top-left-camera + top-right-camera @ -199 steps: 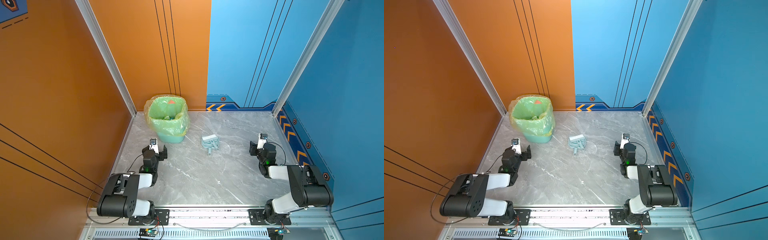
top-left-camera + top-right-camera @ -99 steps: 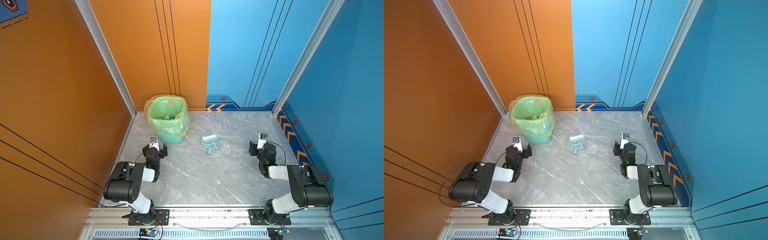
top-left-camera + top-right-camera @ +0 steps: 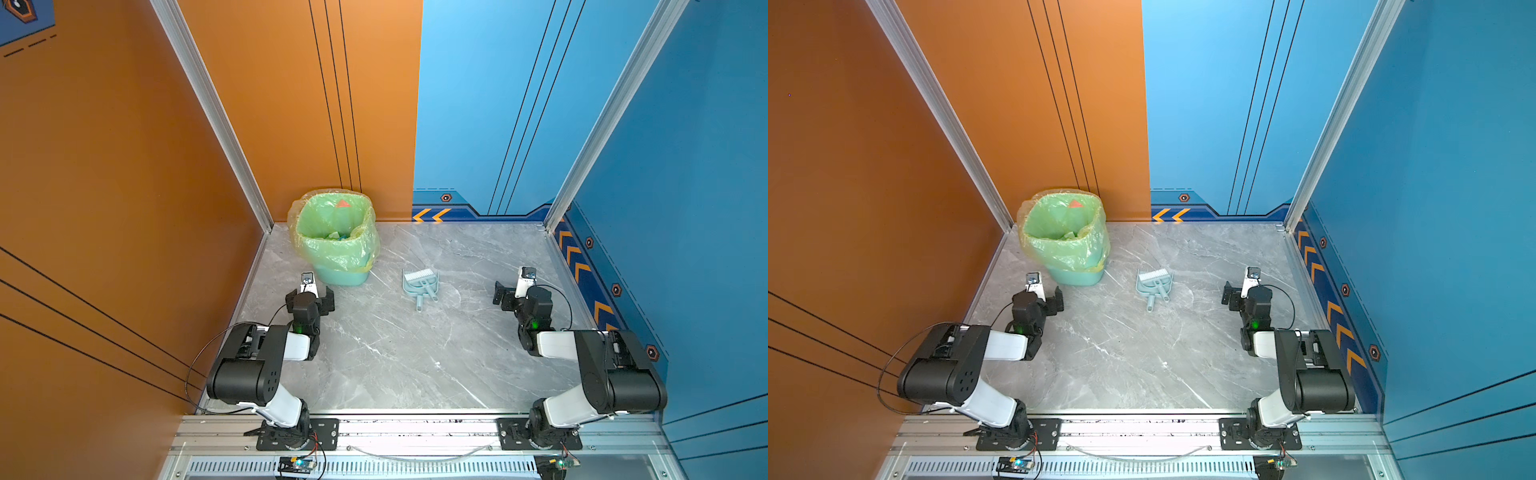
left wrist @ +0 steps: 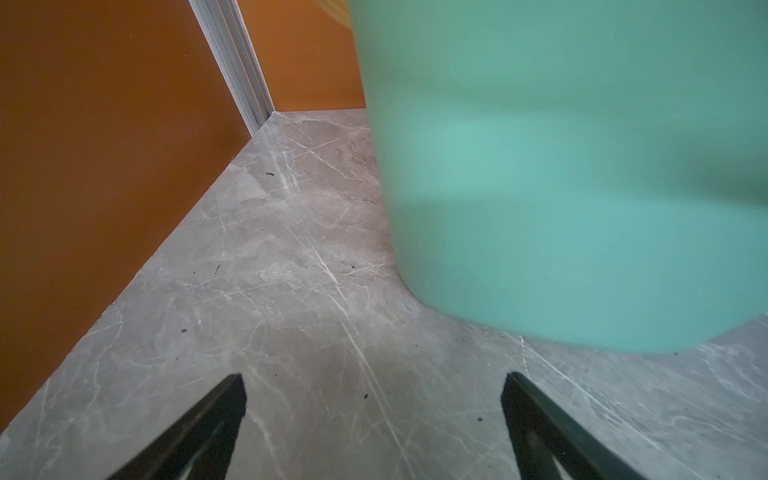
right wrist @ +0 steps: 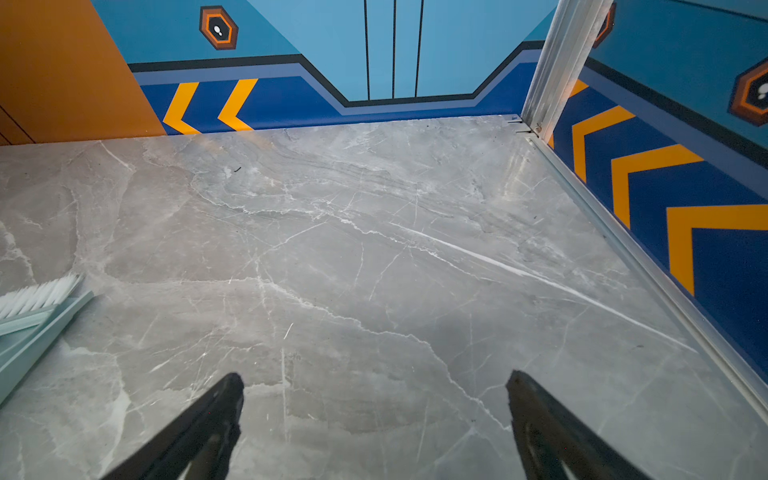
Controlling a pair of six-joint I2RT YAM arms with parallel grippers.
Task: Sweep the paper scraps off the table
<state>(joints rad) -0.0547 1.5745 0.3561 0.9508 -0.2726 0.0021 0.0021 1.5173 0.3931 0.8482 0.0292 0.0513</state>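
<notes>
Paper scraps show only inside the bin: an orange one [image 3: 342, 203] high against the liner and pale green and blue ones [image 3: 337, 237] at the bottom. None lies on the grey marble table [image 3: 395, 357] in any view. My left gripper [image 3: 309, 296] [image 3: 1039, 301] rests low beside the bin's base, open, with bare table between its fingers in the left wrist view [image 4: 374, 395]. Over the right side of the table my right gripper [image 3: 514, 293] [image 3: 1239, 297] is open and empty as well [image 5: 374, 395].
The green bag-lined bin [image 3: 353, 253] [image 3: 1084, 249] [image 4: 561, 166] stands in the far left corner. A grey-blue dustpan with its brush [image 3: 420, 282] [image 3: 1154, 283] [image 5: 37, 316] lies mid-table between the grippers. Orange and blue walls with aluminium rails [image 5: 648, 253] enclose the table.
The left arm's elbow has come down and forward, while its gripper stays by the bin. The right arm has kept its place.
</notes>
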